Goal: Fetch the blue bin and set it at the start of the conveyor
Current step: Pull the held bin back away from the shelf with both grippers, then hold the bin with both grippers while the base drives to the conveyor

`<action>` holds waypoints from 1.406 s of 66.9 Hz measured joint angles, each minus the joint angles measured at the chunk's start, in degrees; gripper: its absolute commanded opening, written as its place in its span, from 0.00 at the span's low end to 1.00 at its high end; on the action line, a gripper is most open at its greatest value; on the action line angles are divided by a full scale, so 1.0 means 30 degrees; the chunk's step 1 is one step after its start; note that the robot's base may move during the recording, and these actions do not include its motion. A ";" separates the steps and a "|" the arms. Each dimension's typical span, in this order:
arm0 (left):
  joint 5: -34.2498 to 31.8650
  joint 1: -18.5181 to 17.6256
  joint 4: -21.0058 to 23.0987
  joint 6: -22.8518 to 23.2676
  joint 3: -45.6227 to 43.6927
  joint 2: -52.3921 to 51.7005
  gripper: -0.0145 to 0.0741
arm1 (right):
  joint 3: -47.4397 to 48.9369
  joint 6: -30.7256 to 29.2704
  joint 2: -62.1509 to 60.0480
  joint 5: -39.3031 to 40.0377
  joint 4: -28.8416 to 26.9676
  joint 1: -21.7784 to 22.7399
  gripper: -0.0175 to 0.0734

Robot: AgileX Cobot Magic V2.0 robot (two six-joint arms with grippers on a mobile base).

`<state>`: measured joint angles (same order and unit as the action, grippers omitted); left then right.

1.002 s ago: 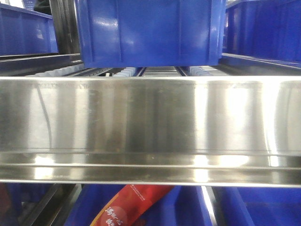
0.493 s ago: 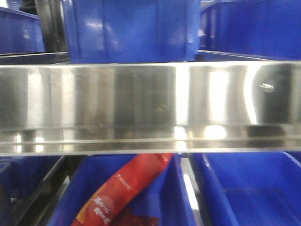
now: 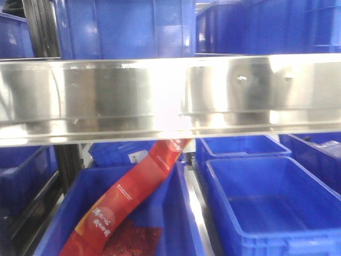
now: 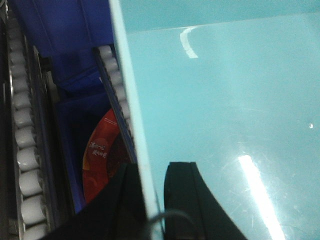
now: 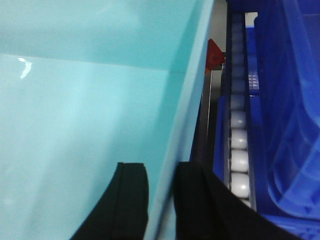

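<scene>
**Blue bin**: pale turquoise tub, held alongside the roller track.
**Left gripper**: clenched on the bin's rim.
**Right gripper**: clenched on the opposite rim.
**Red packet**: lodged in a dark blue crate beside the roller track.

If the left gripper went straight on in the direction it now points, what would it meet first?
Probably the blue bin itself: the left gripper straddles its side wall, so the inner finger would press into the turquoise floor. Depth is unclear.
</scene>
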<state>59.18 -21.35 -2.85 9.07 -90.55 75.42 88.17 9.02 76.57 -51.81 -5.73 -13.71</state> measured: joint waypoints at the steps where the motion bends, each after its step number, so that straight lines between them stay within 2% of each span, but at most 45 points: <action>1: 0.0000 0.0000 0.0000 0.0000 0.0000 0.0000 0.04 | 0.0000 0.0000 0.0000 0.0000 0.0000 0.0000 0.02; 94: 0.0000 0.0000 -0.0035 0.0000 0.0000 0.0000 0.04 | 0.0000 0.0000 0.0000 0.0137 0.0043 0.0000 0.02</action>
<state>59.18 -21.35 -2.96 9.07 -90.55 75.42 88.17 9.02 76.57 -51.40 -5.60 -13.71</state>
